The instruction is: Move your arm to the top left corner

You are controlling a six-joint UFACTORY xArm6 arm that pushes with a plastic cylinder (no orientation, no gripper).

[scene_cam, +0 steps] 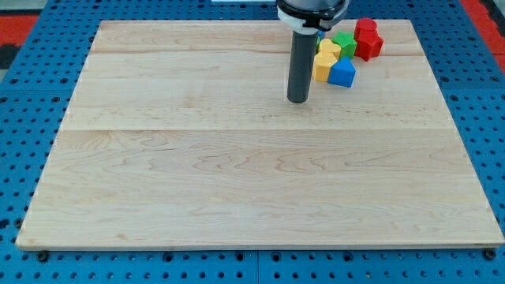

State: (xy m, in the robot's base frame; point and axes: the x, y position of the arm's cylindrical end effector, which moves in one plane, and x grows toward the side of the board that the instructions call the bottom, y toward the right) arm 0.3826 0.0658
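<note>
My dark rod comes down from the view's top and its tip (297, 99) rests on the wooden board (197, 173), a little right of centre in the upper part. A cluster of blocks lies just right of the rod: a yellow block (324, 61), a blue block (342, 73), a green block (344, 42) and red blocks (367, 39). The tip stands left of and slightly below the yellow block, apart from it. The board's top left corner (102, 25) is far to the left of the tip.
The board lies on a blue perforated table (24, 118) that surrounds it on all sides. A red area (16, 24) shows at the view's top left beyond the table.
</note>
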